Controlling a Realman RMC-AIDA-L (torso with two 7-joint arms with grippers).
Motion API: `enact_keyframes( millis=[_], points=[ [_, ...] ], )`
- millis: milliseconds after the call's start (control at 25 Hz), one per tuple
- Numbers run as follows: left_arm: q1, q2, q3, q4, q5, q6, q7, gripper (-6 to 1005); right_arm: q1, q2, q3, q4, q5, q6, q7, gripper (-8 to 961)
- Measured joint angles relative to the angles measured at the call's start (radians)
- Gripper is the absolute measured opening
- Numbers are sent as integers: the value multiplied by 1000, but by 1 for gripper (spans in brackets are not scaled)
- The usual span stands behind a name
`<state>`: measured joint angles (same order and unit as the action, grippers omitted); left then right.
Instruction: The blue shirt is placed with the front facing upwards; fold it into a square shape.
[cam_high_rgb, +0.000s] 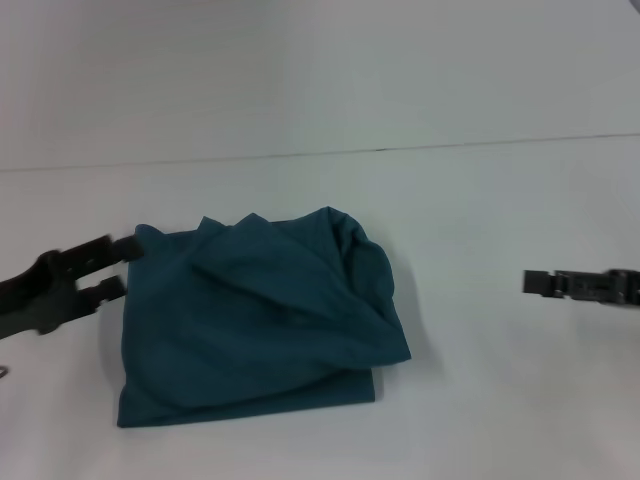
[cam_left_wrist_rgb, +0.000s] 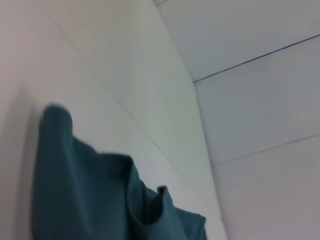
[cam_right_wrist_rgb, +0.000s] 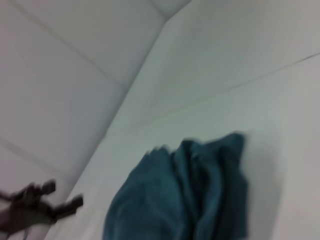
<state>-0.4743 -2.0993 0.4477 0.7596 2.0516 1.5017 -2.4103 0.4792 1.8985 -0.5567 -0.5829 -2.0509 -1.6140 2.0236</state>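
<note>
Roughly at the middle of the white counter (cam_high_rgb: 500, 400) lies the blue shirt (cam_high_rgb: 260, 320), one garment only, gathered into a rumpled, nearly square bundle. Its near edge and near-left corner lie flat and straight, while the far and right parts are bunched into thick folds, with a rolled hump along the right side. No lettering shows on the upturned cloth.

At the shirt's left edge sits the left gripper (cam_high_rgb: 118, 268), its two dark fingers (cam_high_rgb: 100, 250) spread apart, one farther and one nearer. The tip of the far finger touches or just overlaps the shirt's far-left corner; the near finger ends just beside the left edge, and no cloth is seen clamped between them. The left wrist view shows only teal folds (cam_left_wrist_rgb: 80, 195) rising against the pale counter.

Off to the right, the right gripper (cam_high_rgb: 535, 283) hangs well apart from the shirt, with bare counter between them. Seen side-on, its fingers cannot be told as spread or closed. From the right wrist view the bundle (cam_right_wrist_rgb: 190, 200) lies near, and the left gripper (cam_right_wrist_rgb: 62, 197) shows beyond it, fingers parted.

Two grippers, one shirt, one counter.
</note>
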Motion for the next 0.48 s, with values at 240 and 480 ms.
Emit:
enact_keyframes(
  millis=[240, 480],
  points=[
    [60, 6, -9, 84, 29, 34, 79, 799, 180, -12, -123, -79, -114, 22, 160, 884],
    [75, 3, -32, 103, 86, 17, 116, 799, 412, 4, -200, -126, -318, 129, 378, 883]
  ],
)
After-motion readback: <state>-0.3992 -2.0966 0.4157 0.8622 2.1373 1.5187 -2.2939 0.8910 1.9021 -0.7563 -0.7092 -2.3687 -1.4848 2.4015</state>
